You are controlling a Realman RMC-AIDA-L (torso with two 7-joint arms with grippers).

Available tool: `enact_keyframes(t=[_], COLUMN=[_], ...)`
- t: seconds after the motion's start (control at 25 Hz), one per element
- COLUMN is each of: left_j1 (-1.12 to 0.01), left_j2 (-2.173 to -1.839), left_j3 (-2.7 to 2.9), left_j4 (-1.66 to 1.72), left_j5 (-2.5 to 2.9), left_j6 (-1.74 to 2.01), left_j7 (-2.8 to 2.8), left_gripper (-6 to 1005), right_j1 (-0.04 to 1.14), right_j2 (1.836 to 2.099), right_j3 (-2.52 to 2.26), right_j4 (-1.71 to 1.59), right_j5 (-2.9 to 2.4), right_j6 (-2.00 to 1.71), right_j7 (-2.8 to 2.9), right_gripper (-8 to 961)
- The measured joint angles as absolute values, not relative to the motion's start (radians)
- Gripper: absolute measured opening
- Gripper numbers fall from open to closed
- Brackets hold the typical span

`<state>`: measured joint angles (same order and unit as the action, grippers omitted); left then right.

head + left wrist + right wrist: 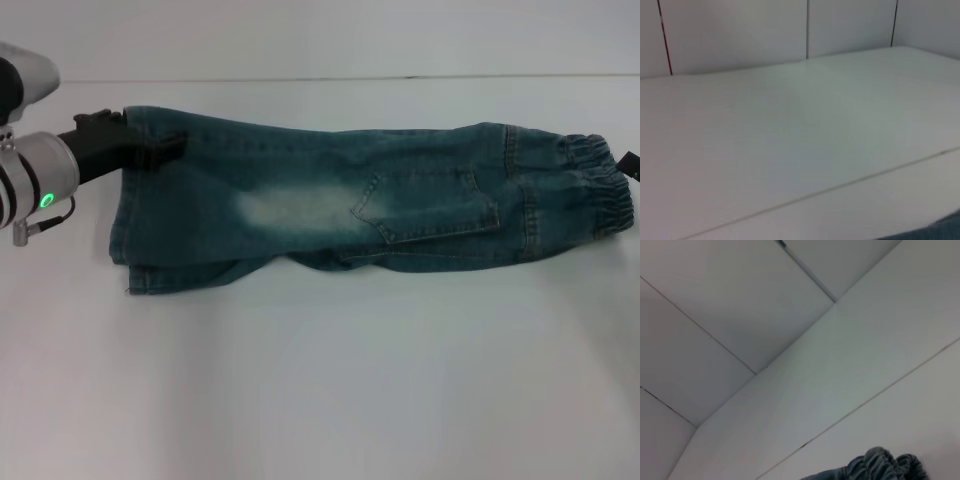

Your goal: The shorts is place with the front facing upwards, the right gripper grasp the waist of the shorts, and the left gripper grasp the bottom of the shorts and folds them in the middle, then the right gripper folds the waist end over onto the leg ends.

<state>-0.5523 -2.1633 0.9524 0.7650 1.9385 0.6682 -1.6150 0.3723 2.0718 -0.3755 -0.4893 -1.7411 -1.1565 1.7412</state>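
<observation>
Denim, faded blue and already doubled lengthwise, the pair of shorts (370,205) lies stretched across the white surface (320,390), elasticated waist (600,190) toward the robot's right and leg hems (150,220) toward its left. The left hand (160,150) has its black fingers pinched onto the far corner of the leg hems; the right hand is out of the head view, and its wrist view shows only the gathered waistband (880,465), so I cannot tell whether it grips anything. The risk lies in the lengthwise fold: the lower layer already peeks out along the near edge, and if the left hand lets go carelessly, or drags the hem, the 2 layers could slide apart before the waist is carried over.
</observation>
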Motion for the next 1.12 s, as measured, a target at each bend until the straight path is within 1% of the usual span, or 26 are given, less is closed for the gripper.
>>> enact_keyframes(t=[0.56, 0.88, 1.12], left_j1=[-0.512, -0.484, -0.483], left_j2=[-2.165, -2.172, -2.174], left_j3=[0.946, 0.933, 0.947], left_j4=[0.832, 0.897, 0.879], left_j5=[2.028, 2.013, 1.998], left_j6=[0.689, 0.863, 0.883], left_j7=[-1.678, -1.723, -1.717], left_gripper=[777, 791, 778], right_j1=[0.371, 0.367, 0.37], right_j2=[2.067, 2.063, 2.07], right_j3=[-0.385, -0.408, -0.42], right_j4=[-0.485, -0.489, -0.517], right_j5=[-1.741, -1.741, -1.741], right_j6=[-1.16, -1.158, -1.118], right_j7=[1.743, 1.717, 1.682], right_gripper=[840, 839, 839])
